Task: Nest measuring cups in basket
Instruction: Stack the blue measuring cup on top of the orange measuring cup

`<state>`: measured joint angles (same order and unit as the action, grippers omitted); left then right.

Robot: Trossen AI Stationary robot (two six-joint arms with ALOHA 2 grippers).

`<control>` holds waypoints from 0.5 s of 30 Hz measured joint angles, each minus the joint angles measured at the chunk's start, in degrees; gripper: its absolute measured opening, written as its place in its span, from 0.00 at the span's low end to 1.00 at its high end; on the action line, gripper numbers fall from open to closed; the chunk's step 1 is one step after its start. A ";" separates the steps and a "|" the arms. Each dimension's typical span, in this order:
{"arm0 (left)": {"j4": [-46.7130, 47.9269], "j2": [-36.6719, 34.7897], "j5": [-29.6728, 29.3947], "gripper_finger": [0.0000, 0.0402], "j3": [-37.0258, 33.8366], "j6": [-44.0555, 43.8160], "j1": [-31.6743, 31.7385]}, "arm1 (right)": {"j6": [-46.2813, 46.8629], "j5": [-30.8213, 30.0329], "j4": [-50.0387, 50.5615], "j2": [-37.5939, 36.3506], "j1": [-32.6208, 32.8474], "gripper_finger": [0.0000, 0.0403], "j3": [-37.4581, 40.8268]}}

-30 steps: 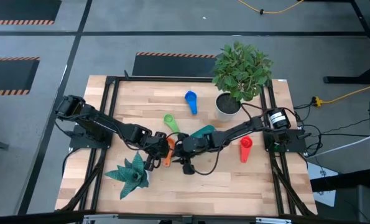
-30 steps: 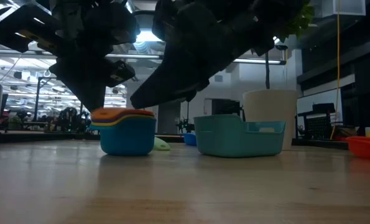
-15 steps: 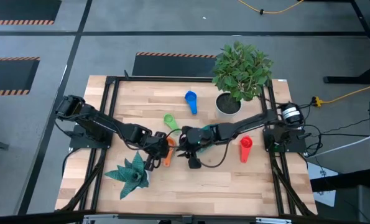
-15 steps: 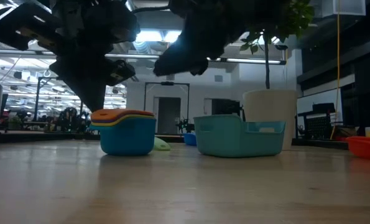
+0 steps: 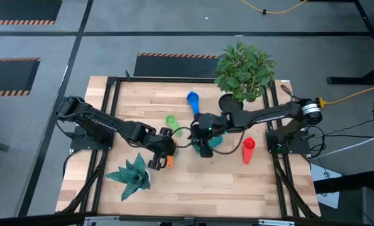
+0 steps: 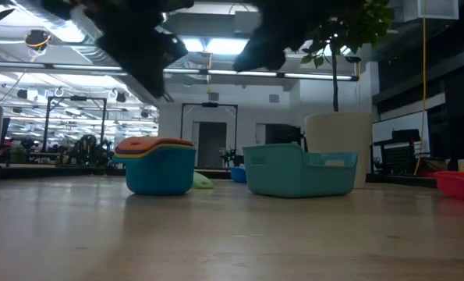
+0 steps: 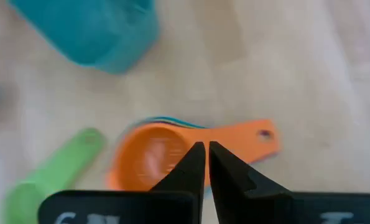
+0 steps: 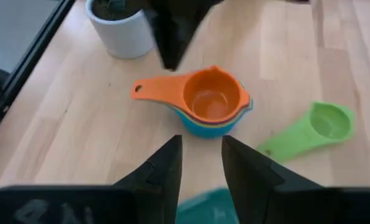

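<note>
Fingers on my left gripper (image 7: 204, 163) are pressed nearly together, holding nothing, and hang over the nested stack of measuring cups (image 7: 150, 158), whose orange cup (image 8: 211, 96) sits on top with its flat handle pointing away from the green cup (image 8: 312, 127). Fingers on my right gripper (image 8: 197, 163) stand a narrow gap apart, also holding nothing, above the teal basket (image 6: 300, 169). From above, my left gripper (image 5: 163, 145) is near the middle of the wooden table (image 5: 262, 182), left of the basket (image 5: 215, 141), which my right gripper (image 5: 203, 139) partly covers. The stack (image 6: 157, 165) stands on the table left of the basket and well apart from it, outside it. The green cup (image 5: 171, 120) lies just beyond the stack. A blue cup (image 5: 193, 102) lies farther back, and the red cup (image 5: 248, 150) lies to the right of the basket. A white plant pot (image 8: 121, 26) stands beyond the stack in my right wrist's view
</note>
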<state>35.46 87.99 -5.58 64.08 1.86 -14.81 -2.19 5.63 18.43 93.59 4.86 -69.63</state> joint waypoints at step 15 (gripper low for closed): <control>-12.58 -0.02 -14.30 0.17 2.35 1.66 12.96 | -1.36 -3.62 20.43 -16.71 0.02 0.29 0.00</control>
<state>22.88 87.96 -19.88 66.43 3.52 -1.86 -3.55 2.00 38.86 76.87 4.89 -69.63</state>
